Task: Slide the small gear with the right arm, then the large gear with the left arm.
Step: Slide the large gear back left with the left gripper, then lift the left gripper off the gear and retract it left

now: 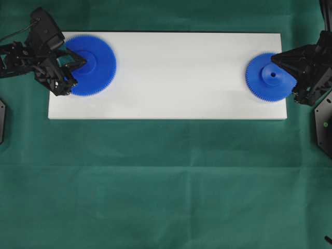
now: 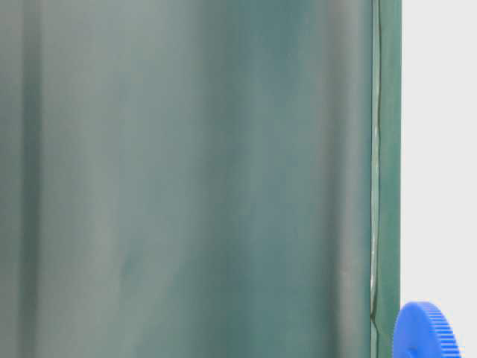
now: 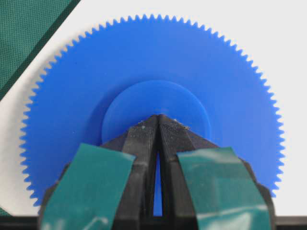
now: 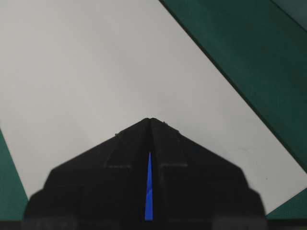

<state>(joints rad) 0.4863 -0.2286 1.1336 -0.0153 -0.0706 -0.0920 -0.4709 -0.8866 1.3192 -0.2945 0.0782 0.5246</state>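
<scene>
The large gear lies flat at the left end of the white board. My left gripper is shut, its pointed tip resting on the gear's raised hub. In the left wrist view the joined fingertips sit on the hub of the large gear. The small gear lies at the board's right end. My right gripper is shut, with its tip over the gear's far side by the hub. In the right wrist view the right gripper hides the gear except a blue sliver between the fingers.
Green cloth covers the table around the board. The board's long middle stretch lies between the two gears. A blue gear's toothed rim shows in the table-level view; I cannot tell which gear it is.
</scene>
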